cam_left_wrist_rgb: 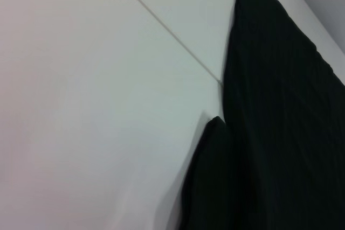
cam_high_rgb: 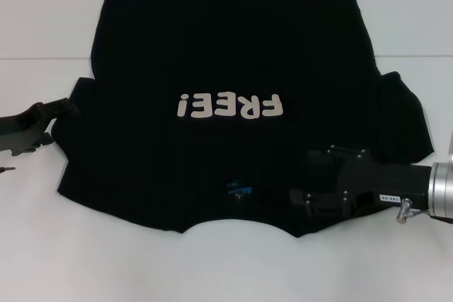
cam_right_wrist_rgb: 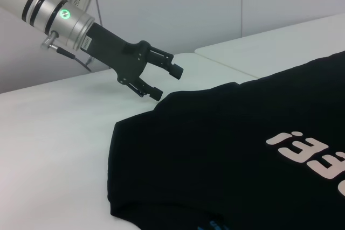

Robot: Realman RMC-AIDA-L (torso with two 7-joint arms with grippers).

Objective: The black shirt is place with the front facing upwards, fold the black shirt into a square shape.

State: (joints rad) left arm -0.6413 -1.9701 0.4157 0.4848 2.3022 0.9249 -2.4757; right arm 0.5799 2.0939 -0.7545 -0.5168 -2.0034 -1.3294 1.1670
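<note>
The black shirt (cam_high_rgb: 233, 47) lies spread front up on the white table (cam_high_rgb: 85, 245), its collar and blue neck label (cam_high_rgb: 238, 190) toward me and the off-white "FREE!" lettering (cam_high_rgb: 230, 106) reading upside down. At the table's left side my left gripper (cam_high_rgb: 60, 124) stands open, just off the edge of the left sleeve (cam_high_rgb: 78, 97). The right wrist view shows that same left gripper (cam_right_wrist_rgb: 167, 83) open beside the sleeve corner. My right gripper (cam_high_rgb: 303, 175) is open low over the shirt's near right shoulder. In the left wrist view only the shirt's edge (cam_left_wrist_rgb: 280, 106) and a sleeve (cam_left_wrist_rgb: 213, 181) appear.
A seam (cam_high_rgb: 42, 59) runs across the white table behind the sleeves, also visible as the seam (cam_left_wrist_rgb: 167, 28) in the left wrist view. A pale wall (cam_right_wrist_rgb: 178, 4) rises behind the table. Bare table lies on both sides of the shirt and in front of the collar.
</note>
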